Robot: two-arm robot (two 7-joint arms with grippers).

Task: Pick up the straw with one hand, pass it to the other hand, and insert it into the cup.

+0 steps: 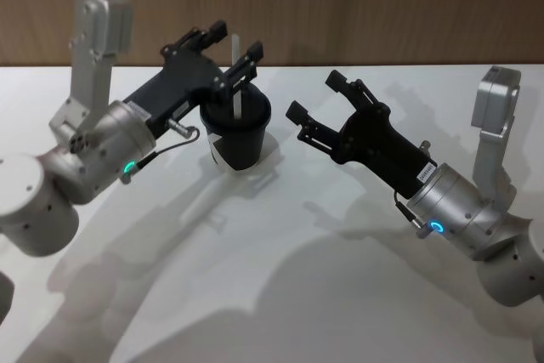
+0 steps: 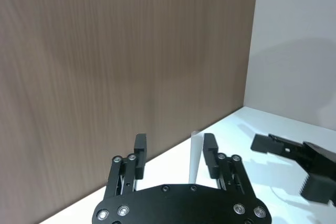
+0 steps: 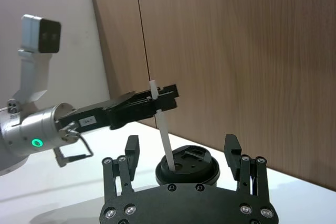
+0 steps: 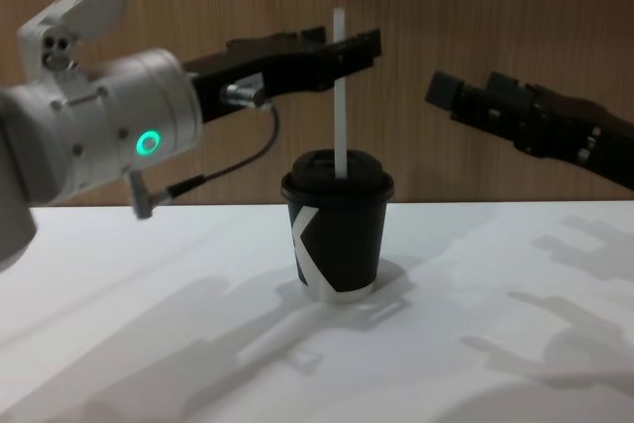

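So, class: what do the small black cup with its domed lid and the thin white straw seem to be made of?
Small black cup: probably paper, matte, with a pale rolled base rim. Domed lid: seemingly moulded plastic, slightly glossy. Thin white straw: paper or plastic, uncertain; smooth, stiff and straight.

I see the white straw standing upright through the lid of the black cup, mid-table.

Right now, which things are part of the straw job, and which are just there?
Part of the job:
straw, standing in the cup
cup
left gripper, around the straw
right gripper, open beside the cup

Just there:
white table
wooden wall
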